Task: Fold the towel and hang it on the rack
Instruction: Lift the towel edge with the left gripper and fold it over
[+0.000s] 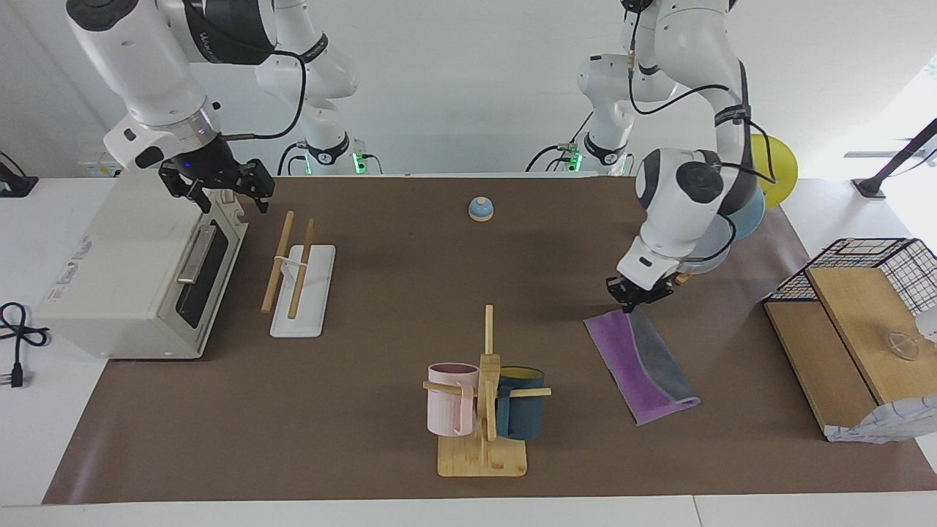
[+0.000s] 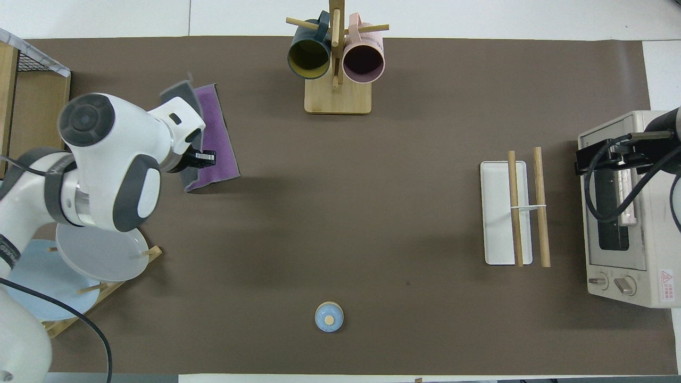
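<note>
Towel (image 1: 644,362) half-folded, corner pinched by left end effector (image 1: 635,298); misaligned edges likely if dragged toward 9 o'clock

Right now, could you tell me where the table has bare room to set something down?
The widest bare stretch of brown mat lies between the wooden two-rod rack on its white base, the small blue bell and the wooden mug stand. It is crowded at the left arm's end, where the left claw holds the half-folded purple-and-grey towel.

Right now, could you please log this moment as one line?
left gripper: shut on towel corner, mid-fold | right gripper: open over toaster oven | rack: bare
</note>
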